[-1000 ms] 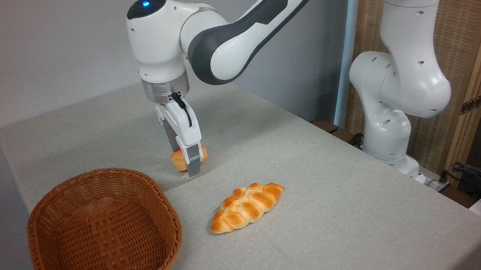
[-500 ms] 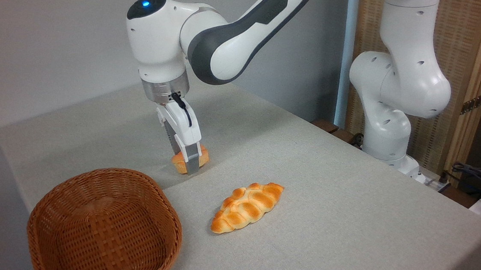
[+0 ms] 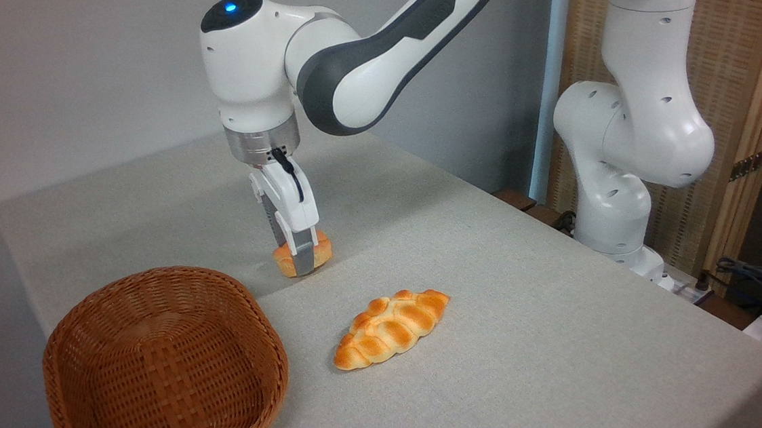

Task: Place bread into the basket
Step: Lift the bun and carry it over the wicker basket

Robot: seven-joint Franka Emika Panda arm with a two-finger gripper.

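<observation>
- While the hand (image 3: 301, 257) is clenching it between both fingers, the bread (image 3: 302, 257) is behind the basket (image 3: 166, 353), just past the far rim and a little to the right; whether it is touching the cloth cannot be told.
- The near finger (image 3: 301, 250) is covering the middle of the bun, with orange crust showing on either side.
- The basket is sitting at the near left corner of the tabletop, holding nothing.
- The braided loaf (image 3: 390, 328) is lying flat to the right of the basket, apart from it and from the bread.
- The arm's white base (image 3: 617, 192) is standing far behind and to the right of the basket.
</observation>
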